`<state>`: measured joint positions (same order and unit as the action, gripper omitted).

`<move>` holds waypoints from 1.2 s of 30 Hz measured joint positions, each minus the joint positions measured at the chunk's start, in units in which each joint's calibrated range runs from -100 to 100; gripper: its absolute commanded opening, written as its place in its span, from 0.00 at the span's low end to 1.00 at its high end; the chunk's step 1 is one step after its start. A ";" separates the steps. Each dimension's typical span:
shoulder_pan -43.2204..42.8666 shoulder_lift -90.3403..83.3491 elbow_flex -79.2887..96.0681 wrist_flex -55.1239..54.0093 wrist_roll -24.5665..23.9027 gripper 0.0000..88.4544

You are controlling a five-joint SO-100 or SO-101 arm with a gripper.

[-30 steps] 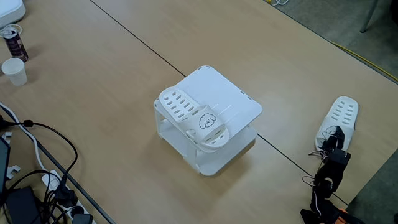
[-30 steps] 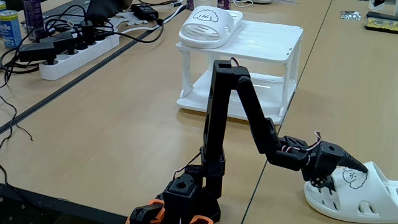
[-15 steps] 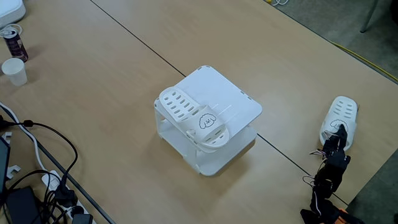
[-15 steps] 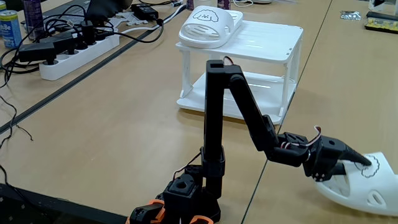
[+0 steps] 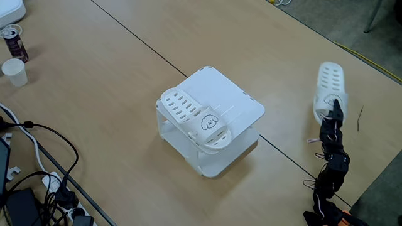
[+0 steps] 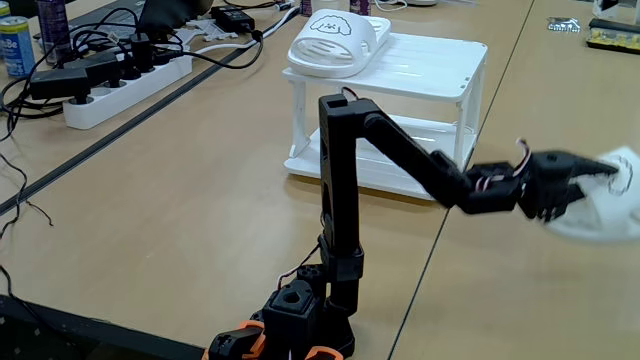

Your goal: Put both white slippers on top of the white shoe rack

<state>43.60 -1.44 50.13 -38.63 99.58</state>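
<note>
In a fixed view my black arm's base (image 6: 300, 315) sits nearest, at the table's front edge, and the arm stretches out to the right with my gripper (image 6: 600, 180) clamped on a white slipper (image 6: 610, 200), which hangs above the tabletop without touching it. That slipper is blurred there, so I cannot make out its face or slots. In a fixed view from above, the same slipper (image 5: 329, 88) has its long axis running up and slightly left in the picture, slotted end away from my gripper (image 5: 333, 108), which holds it at the strap end. Farther off stands the white shoe rack (image 6: 440, 75), well apart from the held slipper. The other slipper (image 6: 333, 42) rests on the rack's top at its left front corner, puppy face toward the camera; from above it (image 5: 193, 117) lies diagonally, overhanging the rack's (image 5: 242, 100) edge. The lower shelf looks bare. Beyond lie a power strip (image 6: 120, 85) and cables.
</note>
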 measured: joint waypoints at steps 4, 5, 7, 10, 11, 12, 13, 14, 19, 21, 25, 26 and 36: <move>-3.60 0.00 -10.42 9.96 0.00 0.01; -4.64 0.00 -13.21 12.45 0.00 0.01; -7.04 0.00 -18.15 17.42 0.00 0.01; -10.86 0.00 -24.17 23.09 0.00 0.01; -12.13 0.00 -25.79 24.46 0.00 0.01; -13.33 0.00 -26.95 25.67 0.00 0.01; -14.53 0.00 -28.03 26.70 0.00 0.01; -15.66 0.00 -28.84 27.47 0.00 0.01; -20.82 0.00 -32.70 30.04 0.00 0.01; -23.30 0.00 -34.23 30.99 0.00 0.01; -27.94 0.00 -36.93 32.70 0.00 0.01; -28.91 0.00 -37.56 33.05 0.00 0.01; -37.60 0.00 -39.17 33.65 0.00 0.01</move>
<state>5.99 -1.44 10.96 -4.98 99.58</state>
